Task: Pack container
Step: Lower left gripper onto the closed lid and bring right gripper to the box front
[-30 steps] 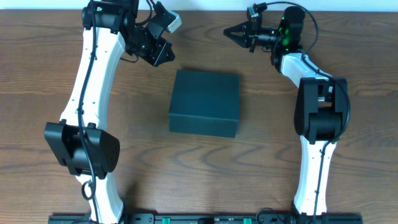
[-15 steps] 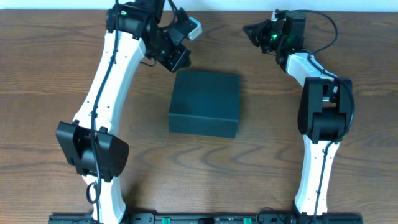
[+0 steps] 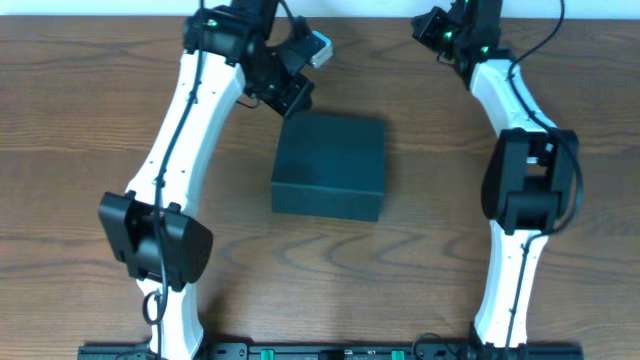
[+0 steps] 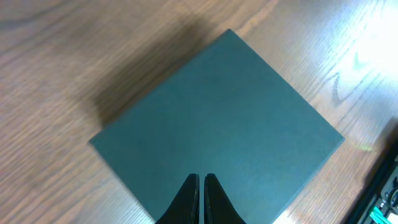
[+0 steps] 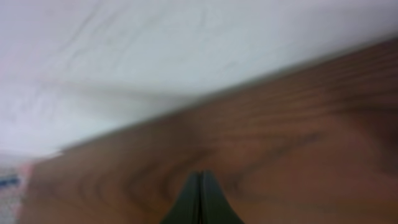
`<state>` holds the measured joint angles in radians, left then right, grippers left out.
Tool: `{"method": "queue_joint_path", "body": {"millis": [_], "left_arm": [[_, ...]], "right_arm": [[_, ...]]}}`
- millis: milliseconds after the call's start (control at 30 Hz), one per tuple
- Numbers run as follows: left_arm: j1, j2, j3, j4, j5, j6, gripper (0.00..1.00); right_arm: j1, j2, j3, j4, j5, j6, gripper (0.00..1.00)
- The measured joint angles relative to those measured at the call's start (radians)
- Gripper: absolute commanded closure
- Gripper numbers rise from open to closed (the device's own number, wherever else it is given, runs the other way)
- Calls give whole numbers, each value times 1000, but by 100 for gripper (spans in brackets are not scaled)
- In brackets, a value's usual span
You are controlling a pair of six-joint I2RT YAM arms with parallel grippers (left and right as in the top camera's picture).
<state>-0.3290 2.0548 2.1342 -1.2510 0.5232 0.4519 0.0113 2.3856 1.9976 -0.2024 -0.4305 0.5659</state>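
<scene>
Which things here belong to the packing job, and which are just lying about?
Job: container, lid closed; left claw, shut, over it; right claw, shut, off by the far edge.
Lying about: only the wooden table; nothing to pack shows.

One container [image 3: 329,165] out there, a single dark teal square box, sitting on one wooden counter [image 3: 80,120]. Two white arms in shot, the left arm [image 3: 180,130] and the right arm [image 3: 520,120], and that makes two grippers too, the left gripper [image 4: 200,178] and the right gripper [image 5: 200,175]. Two dark fingers [image 4: 189,199] on each, so four fingers all told.
</scene>
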Motion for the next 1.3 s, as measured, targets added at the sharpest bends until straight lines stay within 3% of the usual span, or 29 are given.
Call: {"method": "queue_joint_path", "body": {"millis": [400,600,1000,1133,1300], "left_arm": [[-192,137,0,-71,0,10,94],[-245,153,-47,-70,-53,24,94],[-261,130,-219,23,-66,24,94],[-261,127,-224,29,-65,24,94],[-260,126,-228,35,-60,24,94]], "right_arm": [[-78,-463,37,-508,6,-412,98],[-146,-577,39,-687,16,-470,98],[-142,-921,40,-1041,20,-576,98],[-104,-975,42,-1197,45,-586,98],[27,-1054,-45,-1375,226,-558,98]]}}
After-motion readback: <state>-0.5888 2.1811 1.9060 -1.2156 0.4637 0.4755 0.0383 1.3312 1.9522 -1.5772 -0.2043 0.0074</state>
